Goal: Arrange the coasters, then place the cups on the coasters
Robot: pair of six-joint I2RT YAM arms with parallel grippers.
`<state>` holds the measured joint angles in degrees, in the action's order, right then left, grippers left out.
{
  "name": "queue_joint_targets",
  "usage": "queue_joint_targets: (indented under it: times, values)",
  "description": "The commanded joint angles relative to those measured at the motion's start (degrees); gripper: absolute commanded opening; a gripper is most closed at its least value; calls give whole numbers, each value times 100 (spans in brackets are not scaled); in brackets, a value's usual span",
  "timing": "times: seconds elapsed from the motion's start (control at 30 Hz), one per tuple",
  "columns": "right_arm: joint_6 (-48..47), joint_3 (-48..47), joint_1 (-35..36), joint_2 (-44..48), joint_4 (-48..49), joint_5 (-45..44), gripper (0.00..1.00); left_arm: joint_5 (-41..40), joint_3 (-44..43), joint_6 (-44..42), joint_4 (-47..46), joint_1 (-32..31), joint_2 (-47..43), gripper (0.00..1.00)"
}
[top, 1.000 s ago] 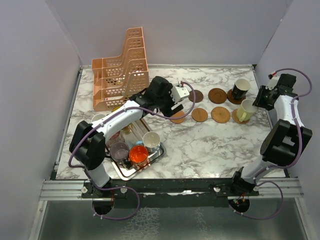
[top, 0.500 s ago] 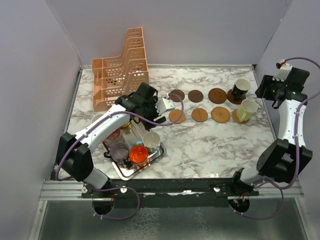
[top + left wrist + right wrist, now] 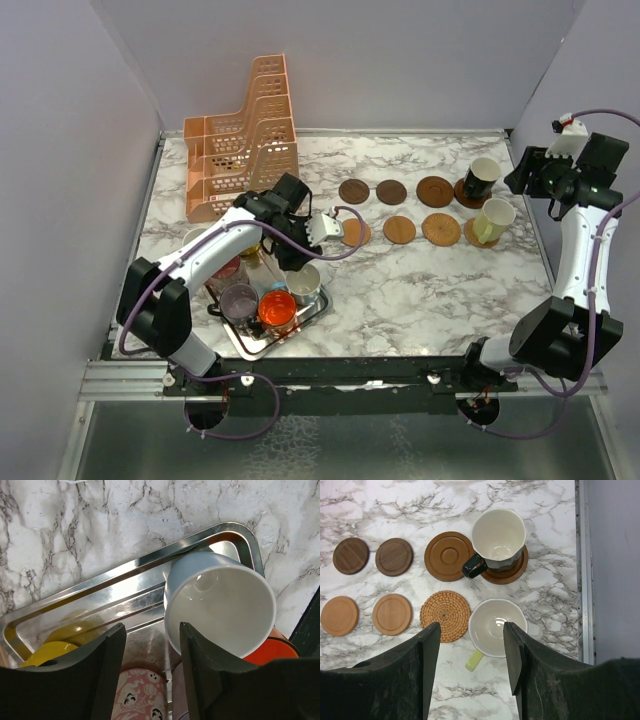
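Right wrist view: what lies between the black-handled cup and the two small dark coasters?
One larger ringed coaster, nothing on it; the right wrist view shows it.

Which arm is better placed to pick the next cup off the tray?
Left. The left gripper hangs with jaws apart at the light blue cup on the tray; the right gripper hovers far off, above the cream cup.

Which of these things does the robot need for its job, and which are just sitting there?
For the job: the coasters; the dark-handled mug and cream cup, both on coasters; the light blue cup, orange cup and grey-purple cup in the silver tray.

Just lying about: the peach stacking rack; the silver tray itself.
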<state>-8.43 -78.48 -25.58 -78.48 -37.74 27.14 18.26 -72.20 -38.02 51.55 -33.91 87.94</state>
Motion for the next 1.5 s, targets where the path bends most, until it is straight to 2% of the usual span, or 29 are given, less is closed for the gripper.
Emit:
queue_joint_targets:
  times: [0.0,0.13,0.4,0.6,0.7,0.87,1.03,1.23,1.47]
  values:
    - [-52,-22,18,91,-144,318,54,494,-53,-56,122,-1,257,49]
    - [-34,34,35,70,-131,396,54,578,-131,-23,73,-17,488,43]
    - [16,95,99,77,-96,553,54,578,-147,147,14,-238,755,23]
    - [30,11,218,18,-57,587,54,394,-332,254,15,-324,689,1]
    - [-9,-27,306,-4,25,859,54,320,-510,275,22,-331,639,0]
    - [-159,-9,585,-41,164,1494,54,39,-1278,428,64,-307,715,0]
    - [-453,177,1353,-57,450,1988,56,95,-2326,1150,42,-44,1199,0]
    - [-176,1024,1987,169,1907,3185,60,413,-3849,2241,48,157,2045,0]
    - [-92,2269,2917,628,3839,3112,70,477,-5525,3435,52,157,3044,0]
